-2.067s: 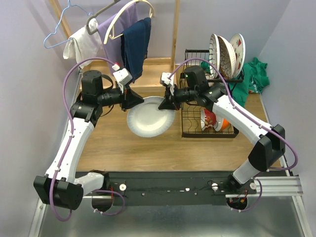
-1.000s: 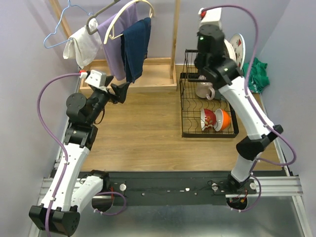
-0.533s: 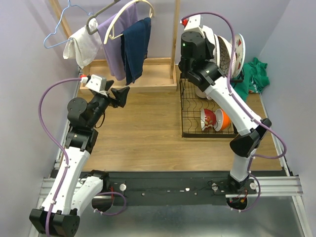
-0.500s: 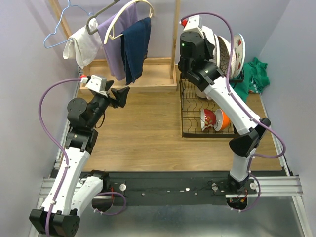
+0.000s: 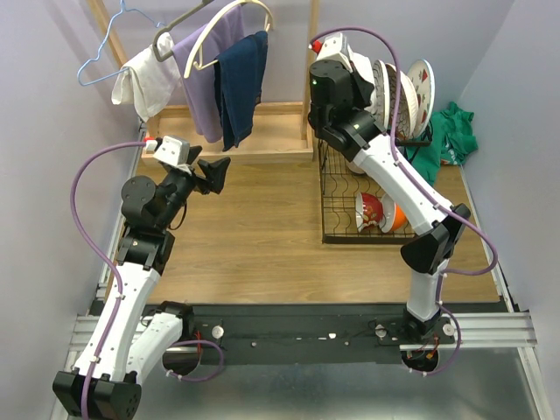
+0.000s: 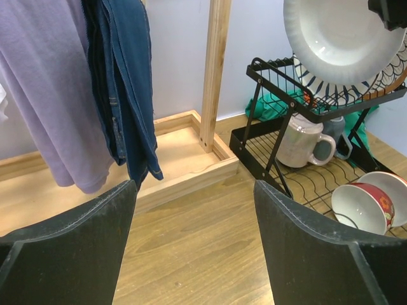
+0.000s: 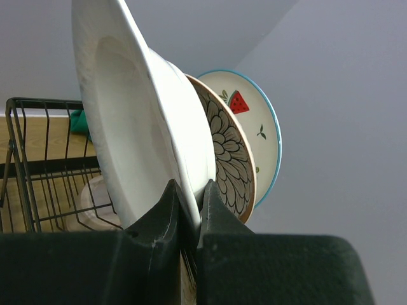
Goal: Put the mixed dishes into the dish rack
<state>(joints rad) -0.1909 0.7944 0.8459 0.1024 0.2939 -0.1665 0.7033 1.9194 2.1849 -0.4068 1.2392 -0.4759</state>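
At the near edge the two arms rise from their bases, and the left hand (image 5: 213, 170) hangs over the bare left part of the wooden worktop (image 5: 262, 254), its fingers (image 6: 76, 248) spread wide apart with nothing between them. Farther right on the worktop stands the dish rack (image 5: 328, 236), a black wire box in two tiers. In its lower tier, nearest the arms, a red bowl (image 5: 371, 213) and an orange bowl (image 5: 396, 215) lean on edge side by side, touching. Just behind them a pale mug (image 6: 299, 140) sits under the upper tier, its handle turned to the right. On the upper tier the right arm reaches over from above, and the right hand (image 7: 189, 190) is clamped on the rim of a plain white plate (image 7: 140, 127), one finger on each face. That plate stands on edge, tilted, with its lower rim at the upper wires; whether it sits in a slot I cannot tell. Close behind it leans a plate with dark petal stripes (image 7: 226, 152), and behind that a white plate with a watermelon slice and a blue rim (image 7: 254, 121). A green cloth (image 5: 451, 131) lies heaped just beyond the rack's right side. At the back left a wooden clothes stand (image 5: 311, 79) carries a white garment (image 5: 149, 79), a purple garment (image 5: 210, 61) and a dark blue garment (image 5: 241, 83) on hangers.
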